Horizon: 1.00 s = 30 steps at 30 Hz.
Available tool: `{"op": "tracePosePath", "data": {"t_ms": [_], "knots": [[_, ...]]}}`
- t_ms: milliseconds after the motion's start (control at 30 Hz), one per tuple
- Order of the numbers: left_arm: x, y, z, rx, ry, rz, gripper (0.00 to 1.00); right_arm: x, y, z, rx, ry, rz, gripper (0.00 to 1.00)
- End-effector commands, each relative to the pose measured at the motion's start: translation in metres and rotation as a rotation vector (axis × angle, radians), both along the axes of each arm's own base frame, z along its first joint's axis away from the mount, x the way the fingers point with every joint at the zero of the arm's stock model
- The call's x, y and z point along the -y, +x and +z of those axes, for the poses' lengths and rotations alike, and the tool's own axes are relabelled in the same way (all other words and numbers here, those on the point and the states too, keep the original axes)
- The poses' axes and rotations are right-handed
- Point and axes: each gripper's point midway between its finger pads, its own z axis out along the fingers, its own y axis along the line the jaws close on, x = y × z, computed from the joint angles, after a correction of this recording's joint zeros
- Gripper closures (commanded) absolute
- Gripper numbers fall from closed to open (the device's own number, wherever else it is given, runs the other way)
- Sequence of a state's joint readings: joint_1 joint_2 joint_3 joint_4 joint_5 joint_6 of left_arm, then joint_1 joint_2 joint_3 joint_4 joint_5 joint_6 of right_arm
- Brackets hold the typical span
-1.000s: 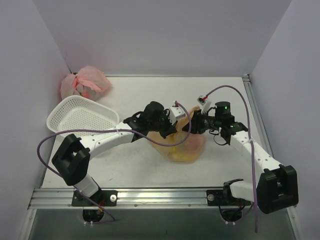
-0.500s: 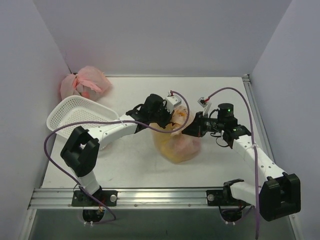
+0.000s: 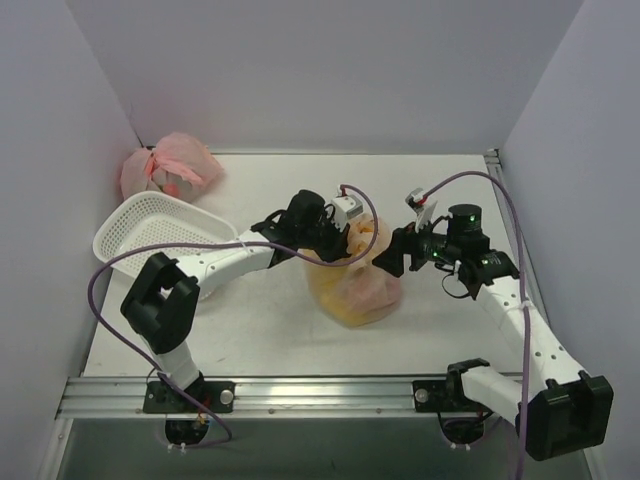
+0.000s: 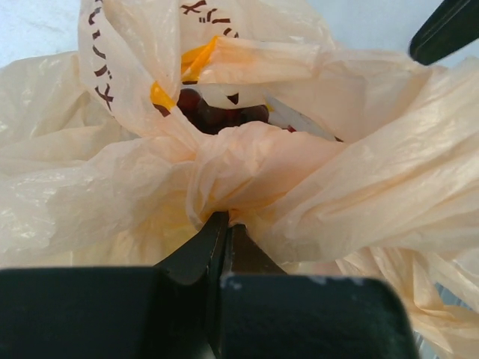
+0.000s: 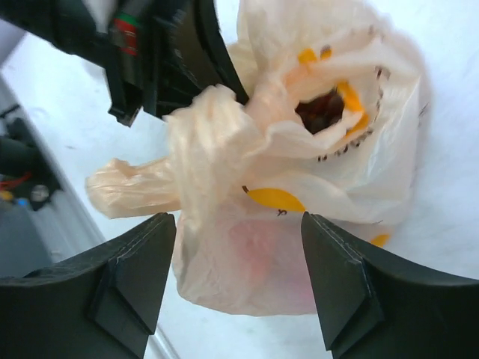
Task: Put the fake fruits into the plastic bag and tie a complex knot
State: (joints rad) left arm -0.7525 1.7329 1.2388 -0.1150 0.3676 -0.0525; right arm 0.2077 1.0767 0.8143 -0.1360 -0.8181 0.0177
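Observation:
The plastic bag (image 3: 355, 288), pale orange with yellow banana prints, sits mid-table between both arms. My left gripper (image 3: 338, 243) is shut on a gathered fold of the plastic bag (image 4: 299, 172) at its top; the fingertips (image 4: 213, 224) pinch the film tight. Through the mouth show dark purple grapes (image 4: 217, 116) among the fake fruits, and a red one glows faintly through the wall (image 5: 281, 247). My right gripper (image 3: 392, 258) is open just right of the bag (image 5: 314, 187), nothing between its fingers (image 5: 161, 239). A twisted strand of the bag (image 5: 127, 191) trails left.
A white mesh basket (image 3: 160, 232) lies at the left, with a pink tied bag (image 3: 170, 165) behind it in the back-left corner. A metal rail (image 3: 300, 392) runs along the near edge. The left arm's cable (image 3: 200, 262) loops over the basket's side.
My right gripper has opened and backed off to the right, away from the bag. The left gripper stays shut on the bag's top, which has shifted slightly.

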Motion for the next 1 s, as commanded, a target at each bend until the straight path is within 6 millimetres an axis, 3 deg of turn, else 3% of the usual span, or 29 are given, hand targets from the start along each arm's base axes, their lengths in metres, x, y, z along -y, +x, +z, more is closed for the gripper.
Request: {"op": "tracePosePath", "data": {"t_ms": [0,133,233,267,333,367,400,467,567,667,833,967], "knots": [[0.014,-0.002,0.032,-0.001,-0.101,-0.039,1.0,0.011,0.01,0.045,0.357,-0.159,0.031,0.31],[0.018,-0.004,0.036,-0.035,-0.137,-0.055,1.0,-0.003,0.004,0.06,0.537,-0.23,0.167,0.24],[0.018,-0.002,0.039,-0.055,-0.162,-0.033,1.0,-0.004,0.016,0.061,0.497,-0.251,0.152,0.24],[0.016,-0.001,0.04,-0.06,-0.168,-0.02,1.0,0.003,0.024,0.062,0.468,-0.244,0.11,0.26],[0.013,0.001,0.039,-0.076,-0.173,0.004,1.0,0.017,0.045,0.07,0.432,-0.165,0.03,0.35],[0.012,0.001,0.038,-0.078,-0.167,0.017,1.0,0.035,0.058,0.077,0.358,-0.079,-0.09,0.39],[0.009,0.001,0.037,-0.078,-0.163,0.029,1.0,0.038,0.074,0.086,0.374,-0.032,-0.121,0.49],[0.006,0.0,0.034,-0.08,-0.151,0.04,1.0,0.043,0.089,0.102,0.364,0.011,-0.15,0.6],[0.001,-0.004,0.027,-0.098,-0.142,0.054,1.0,0.029,0.112,0.088,0.271,0.053,-0.092,0.71],[-0.001,-0.007,0.015,-0.133,-0.133,0.087,1.0,0.008,0.114,0.061,0.18,0.066,-0.014,0.76],[-0.002,-0.002,0.001,-0.167,-0.153,0.142,1.0,-0.013,0.096,0.009,0.1,0.009,0.112,0.78],[0.007,0.008,0.013,-0.144,-0.243,0.158,1.0,-0.014,0.076,-0.031,0.016,-0.046,0.171,0.79]]}}
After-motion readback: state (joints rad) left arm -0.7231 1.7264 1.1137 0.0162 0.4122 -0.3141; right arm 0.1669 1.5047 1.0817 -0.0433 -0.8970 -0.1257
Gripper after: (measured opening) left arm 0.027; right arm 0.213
